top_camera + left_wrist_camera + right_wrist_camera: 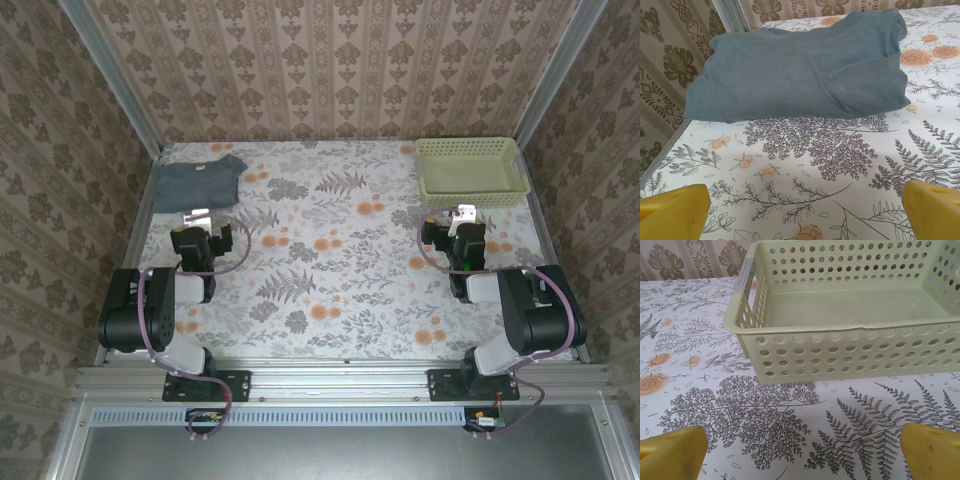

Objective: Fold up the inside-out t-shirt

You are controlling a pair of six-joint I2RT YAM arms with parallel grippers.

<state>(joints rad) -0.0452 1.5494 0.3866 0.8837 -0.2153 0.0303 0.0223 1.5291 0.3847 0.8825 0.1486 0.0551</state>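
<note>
The left arm sits folded up by the near left corner of the table (330,270). Its elbow is bent back toward the near edge, and the left gripper (205,220) points out toward the far edge. The right arm is folded the same way by the near right corner, with the right gripper (465,215) also pointing at the far edge. A thin purple cable loops along each arm. The left gripper (802,215) has its jaws spread wide, with one yellow fingertip (672,212) low on each side of the left wrist view and just the flowery table top between them. The right gripper (802,455) is spread wide too, with its yellow fingertips (670,452) far apart over the table. Neither one is pinching or touching a thing. The inside-out t-shirt (197,182) lies in the far left corner of the table, just past the left gripper but apart from it. The blue-grey t-shirt (800,70) is folded into a soft, thick bundle with a few wrinkles. A pale green basket (470,198) with lots of small holes stands in the far right corner, just past the right gripper. The near rim of the basket (850,350) has a small crack in it.
</note>
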